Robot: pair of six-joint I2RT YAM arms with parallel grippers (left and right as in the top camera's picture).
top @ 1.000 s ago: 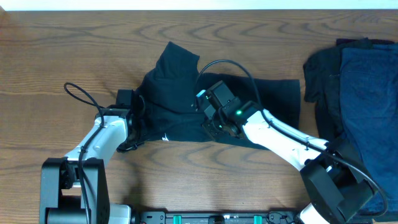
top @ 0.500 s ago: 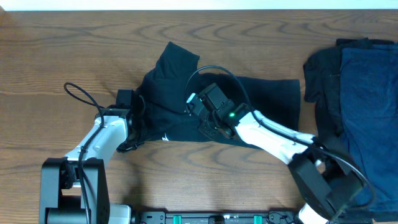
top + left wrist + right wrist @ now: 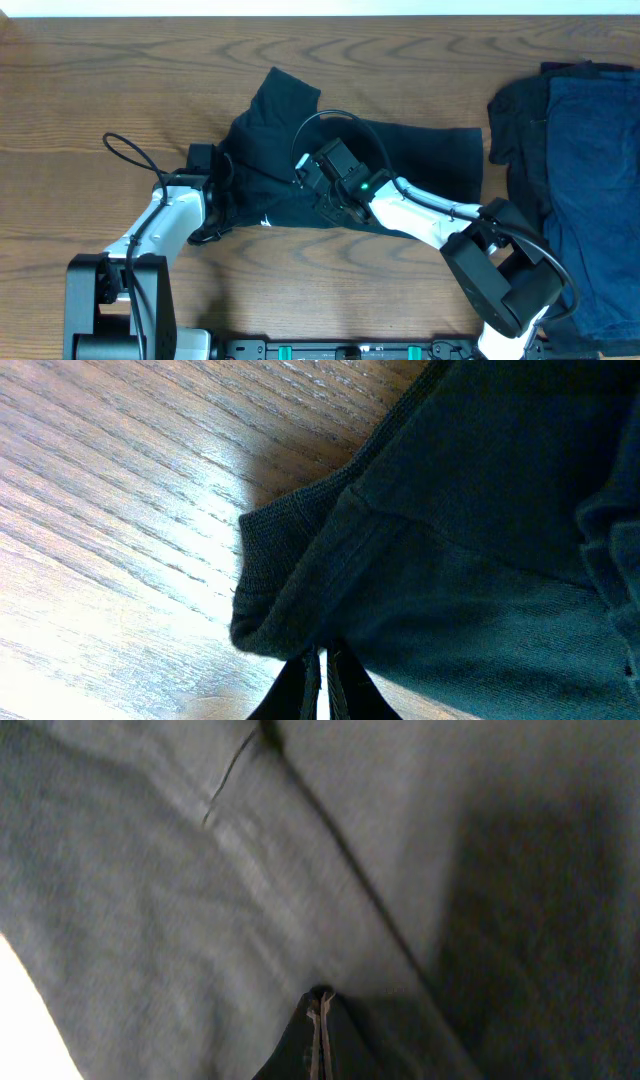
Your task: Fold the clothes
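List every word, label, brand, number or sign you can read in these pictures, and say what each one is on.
No text can be read in any view.
Small white label on the black T-shirt: too small to read.
Green light on the right arm: a lamp only, no characters.

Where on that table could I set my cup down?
Bare wood: the left end of the table, and the far strip behind the T-shirt. Crowded: the middle, where left gripper pinches the T-shirt and right gripper is shut on top of it, and the pile at right.
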